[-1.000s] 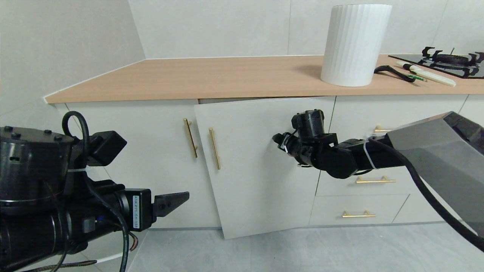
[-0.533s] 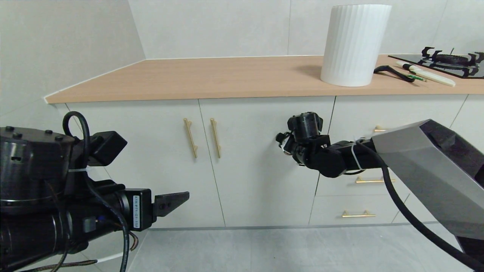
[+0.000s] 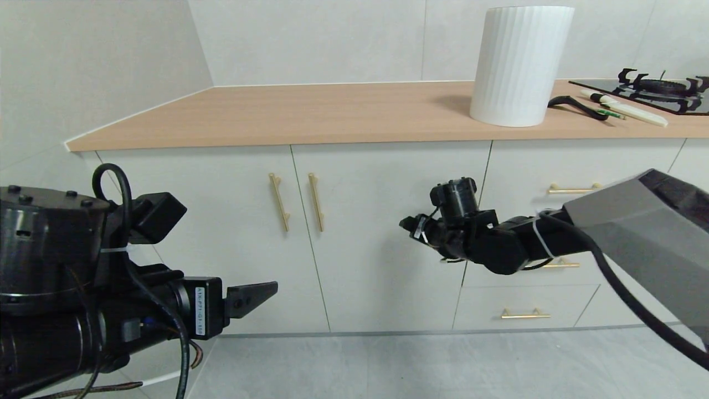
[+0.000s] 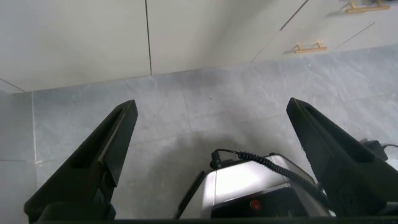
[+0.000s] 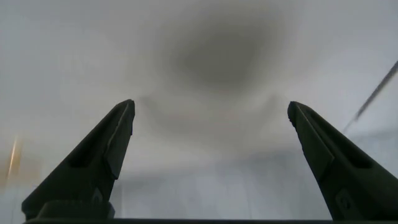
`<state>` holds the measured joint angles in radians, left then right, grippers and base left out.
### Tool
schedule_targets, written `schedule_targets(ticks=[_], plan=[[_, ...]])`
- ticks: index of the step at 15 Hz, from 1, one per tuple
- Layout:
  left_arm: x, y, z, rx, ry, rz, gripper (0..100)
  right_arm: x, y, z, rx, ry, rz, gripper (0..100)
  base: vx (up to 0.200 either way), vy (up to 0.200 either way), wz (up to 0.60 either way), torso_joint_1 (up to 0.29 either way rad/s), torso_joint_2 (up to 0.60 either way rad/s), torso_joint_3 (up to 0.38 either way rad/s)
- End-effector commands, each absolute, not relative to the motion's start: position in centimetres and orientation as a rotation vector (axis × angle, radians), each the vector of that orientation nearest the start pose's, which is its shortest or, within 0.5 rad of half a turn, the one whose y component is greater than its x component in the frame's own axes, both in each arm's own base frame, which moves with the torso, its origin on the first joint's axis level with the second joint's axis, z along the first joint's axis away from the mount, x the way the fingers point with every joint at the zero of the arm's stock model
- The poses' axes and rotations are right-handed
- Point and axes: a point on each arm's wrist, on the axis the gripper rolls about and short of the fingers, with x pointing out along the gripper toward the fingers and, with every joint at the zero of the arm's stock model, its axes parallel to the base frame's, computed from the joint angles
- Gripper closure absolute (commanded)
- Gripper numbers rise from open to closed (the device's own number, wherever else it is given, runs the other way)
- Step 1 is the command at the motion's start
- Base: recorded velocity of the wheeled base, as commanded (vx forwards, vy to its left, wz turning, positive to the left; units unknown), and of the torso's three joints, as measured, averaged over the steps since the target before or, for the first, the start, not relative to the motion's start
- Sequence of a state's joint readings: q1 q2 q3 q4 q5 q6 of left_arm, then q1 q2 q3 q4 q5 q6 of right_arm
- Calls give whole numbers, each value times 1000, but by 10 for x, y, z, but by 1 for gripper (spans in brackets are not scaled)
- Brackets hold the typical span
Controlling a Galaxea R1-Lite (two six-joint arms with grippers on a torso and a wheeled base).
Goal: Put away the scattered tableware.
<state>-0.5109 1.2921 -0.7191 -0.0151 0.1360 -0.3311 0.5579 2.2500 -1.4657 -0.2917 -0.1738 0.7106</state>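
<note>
The right tool (image 3: 409, 225), spread wide, hovers just off the shut pale cupboard door (image 3: 382, 249). The left tool (image 3: 260, 292) hangs low, also spread. Black and white utensils (image 3: 637, 114) lie on the wooden bench (image 3: 304, 113) beside the white ribbed canister (image 3: 518, 66). Backing both arms away from the cupboard seems the next move.

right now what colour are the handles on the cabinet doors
Gold, a brassy metal finish; the cabinet door handles show best in the head view.

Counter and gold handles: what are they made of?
The counter looks like wood or a wood-look laminate: tan and matte, with faint grain lines. The handles look like metal with a brass-coloured finish: thin bars with a slight shine. The pictures alone cannot confirm either.
</note>
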Motion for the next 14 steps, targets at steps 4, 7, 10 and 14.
schedule_targets(ticks=[4,7,10,14], plan=[[169,-91,203,-142,582,-272,0,320,206,157,466,610,562,0,0,0,0,0,0,0],[166,-89,202,-142,582,-272,0,313,199,176,462,551,551,0,0,0,0,0,0,0],[159,-85,211,-155,537,-273,0,292,179,203,356,425,499,0,0,0,0,0,0,0],[132,-52,242,-174,334,-192,0,228,118,260,258,169,322,0,0,0,0,0,0,0]])
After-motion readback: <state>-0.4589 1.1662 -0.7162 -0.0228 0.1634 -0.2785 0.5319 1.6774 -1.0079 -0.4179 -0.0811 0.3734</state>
